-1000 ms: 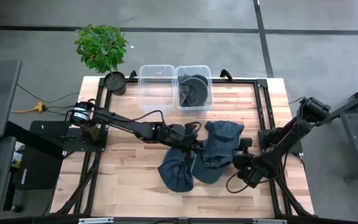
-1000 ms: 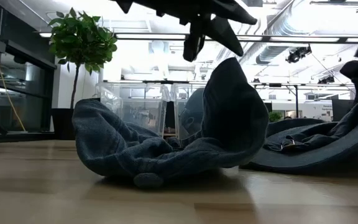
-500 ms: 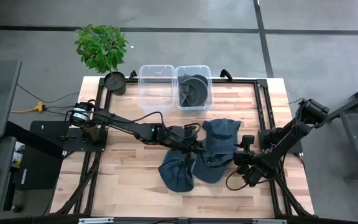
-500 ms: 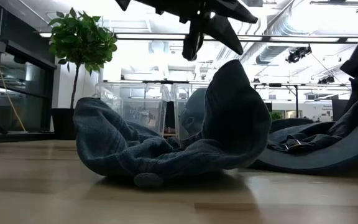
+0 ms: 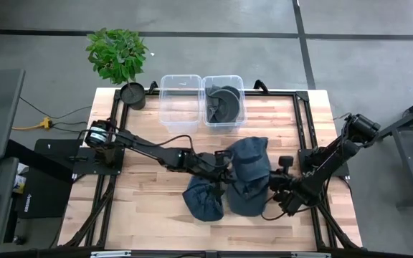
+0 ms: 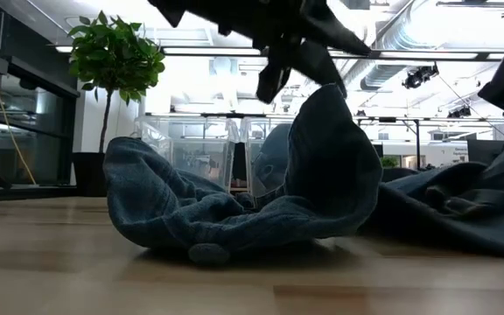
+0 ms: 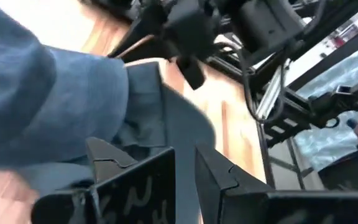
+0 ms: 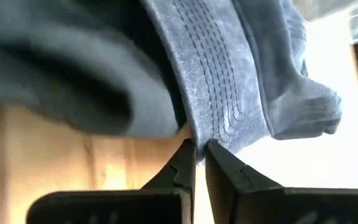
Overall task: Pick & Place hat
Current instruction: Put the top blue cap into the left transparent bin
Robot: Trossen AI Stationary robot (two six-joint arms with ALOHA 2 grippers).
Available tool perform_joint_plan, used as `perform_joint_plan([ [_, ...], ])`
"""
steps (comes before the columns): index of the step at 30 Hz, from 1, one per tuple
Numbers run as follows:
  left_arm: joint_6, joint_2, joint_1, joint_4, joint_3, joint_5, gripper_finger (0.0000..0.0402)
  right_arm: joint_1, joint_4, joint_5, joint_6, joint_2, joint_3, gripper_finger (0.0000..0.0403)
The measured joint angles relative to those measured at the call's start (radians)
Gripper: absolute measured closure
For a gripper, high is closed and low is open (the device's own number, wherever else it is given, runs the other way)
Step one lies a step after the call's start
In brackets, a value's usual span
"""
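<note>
The hat looks soft and floppy; its stitched brim is the firmest hold. Right gripper jaws pinch that brim; left gripper jaws nearly closed, apparently empty.

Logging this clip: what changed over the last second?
The right gripper closed on the right-hand hat, which bunched narrower. The left gripper edged toward it. The crumpled hat and both bins stayed put.

Two blue denim hats crumpled mid-table, touching; third hat in right bin.
</note>
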Motion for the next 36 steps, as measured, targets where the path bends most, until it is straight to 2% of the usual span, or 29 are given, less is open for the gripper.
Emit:
perform_joint_plan([
  [5,-0.019,-0.005,0.001,0.021,0.004,0.02,0.0402,0.0,-0.081,-0.018,0.025,0.0,0.081,0.0397],
  [14,-0.004,-0.008,0.003,0.034,0.002,0.02,0.0401,0.0,-0.426,-0.016,0.083,0.0,0.298,0.0401],
  [18,0.036,-0.017,0.003,0.034,0.019,0.006,0.0402,0.0,-0.575,-0.033,0.158,0.0,0.399,0.0402],
  [23,0.254,-0.018,0.004,0.011,0.127,-0.001,0.0402,-0.006,-0.713,-0.062,0.253,-0.019,0.52,0.0402],
  [26,0.427,-0.019,0.003,-0.08,0.214,-0.027,0.0402,-0.024,-0.76,-0.081,0.292,-0.047,0.589,0.0402],
  [30,0.595,-0.017,0.003,-0.251,0.337,-0.151,0.0402,-0.068,-0.765,-0.092,0.304,-0.109,0.666,0.0402],
  [36,0.761,-0.017,0.003,-0.526,0.496,-0.341,0.0402,-0.154,-0.764,-0.081,0.255,-0.212,0.774,0.0403],
])
